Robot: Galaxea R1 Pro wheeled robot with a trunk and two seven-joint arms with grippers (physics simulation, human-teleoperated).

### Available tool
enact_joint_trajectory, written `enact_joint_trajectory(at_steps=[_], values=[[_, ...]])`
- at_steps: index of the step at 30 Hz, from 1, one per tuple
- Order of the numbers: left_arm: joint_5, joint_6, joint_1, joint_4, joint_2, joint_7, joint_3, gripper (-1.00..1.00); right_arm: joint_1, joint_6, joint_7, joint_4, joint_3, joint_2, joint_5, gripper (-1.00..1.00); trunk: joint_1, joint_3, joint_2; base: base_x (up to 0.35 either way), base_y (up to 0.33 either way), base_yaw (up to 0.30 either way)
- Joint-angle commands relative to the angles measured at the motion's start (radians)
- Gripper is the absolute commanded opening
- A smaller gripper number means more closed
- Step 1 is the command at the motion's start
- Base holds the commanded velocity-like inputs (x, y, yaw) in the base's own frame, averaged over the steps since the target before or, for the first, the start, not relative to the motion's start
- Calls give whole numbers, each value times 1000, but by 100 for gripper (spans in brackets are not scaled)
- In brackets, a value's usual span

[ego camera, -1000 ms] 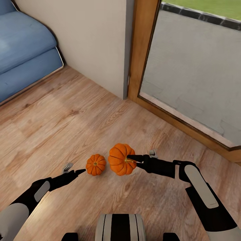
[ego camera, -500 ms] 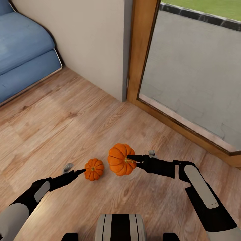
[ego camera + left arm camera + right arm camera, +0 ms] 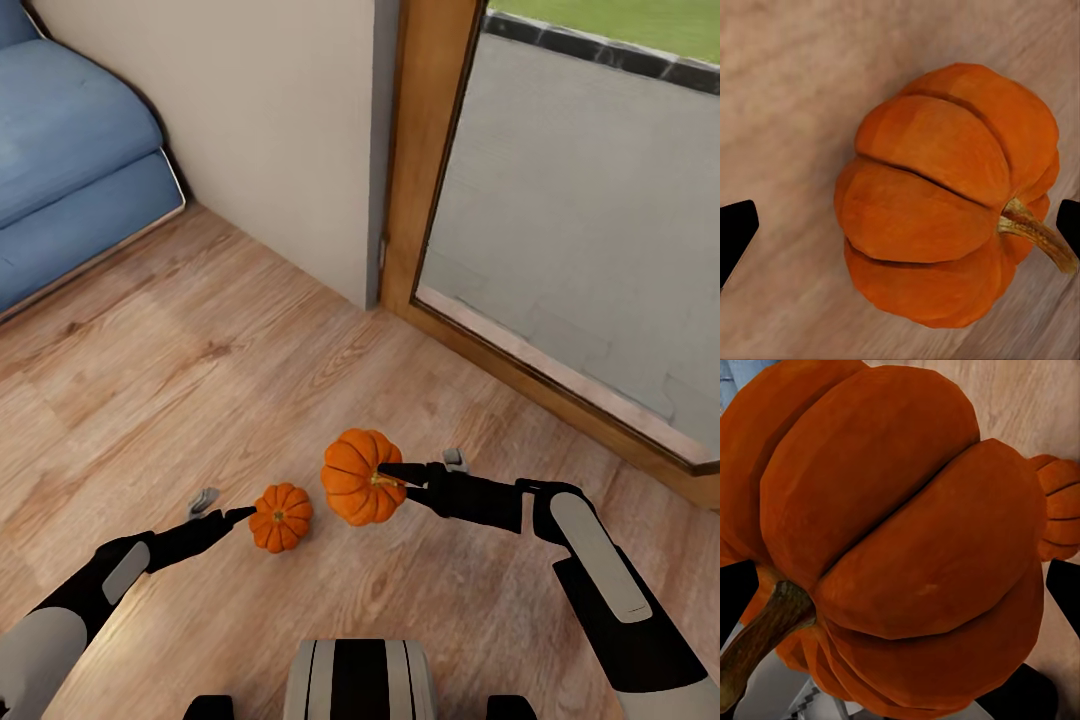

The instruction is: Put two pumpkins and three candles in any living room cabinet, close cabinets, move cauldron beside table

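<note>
The right gripper (image 3: 385,473) stays clamped on the larger pumpkin (image 3: 358,476), held above the floor (image 3: 200,380), while the smaller pumpkin (image 3: 280,516) has slid nearer, between the open left gripper (image 3: 222,508) fingers, so a left-hand grasp looks next.
</note>
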Motion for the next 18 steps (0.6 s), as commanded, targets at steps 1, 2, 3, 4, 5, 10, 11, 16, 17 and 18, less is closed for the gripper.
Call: enact_joint_trajectory(at_steps=[1,2,3,4,5,10,11,16,17,18], values=[[10,8,0,0,1,1,-5,100,-1,1,-10,-1,1,-1,-11,-100,0,-1,0,72,26,0],[10,8,0,0,0,2,-5,100,-1,1,-10,-1,1,0,-11,-100,0,-1,0,37,13,0],[10,8,0,0,0,4,-5,100,-1,1,-10,-1,1,0,-11,-100,0,-1,0,24,8,0],[10,8,0,0,0,5,-5,100,-1,1,-10,-1,1,0,-11,-100,0,-1,0,19,7,0],[10,8,0,0,0,6,-5,100,-1,1,-10,-1,1,0,-11,-100,0,-1,0,15,-4,0],[12,4,-1,2,0,37,0,100,-1,1,-10,-1,1,0,-11,-100,0,-1,0,5,-53,0],[12,3,-1,2,0,45,2,100,-1,1,-10,-1,1,0,-11,-100,0,-1,0,1,-17,0],[13,2,-2,3,-2,101,5,100,-1,1,-10,-1,1,-1,-11,-100,0,-1,0,1,-7,0],[13,1,-2,3,-2,109,4,100,-1,1,-10,-1,1,-1,-11,-100,0,-1,0,0,-2,0],[13,1,-2,3,-2,114,4,100,-1,1,-10,-1,1,-1,-11,-100,0,-1,0,0,-1,0]])
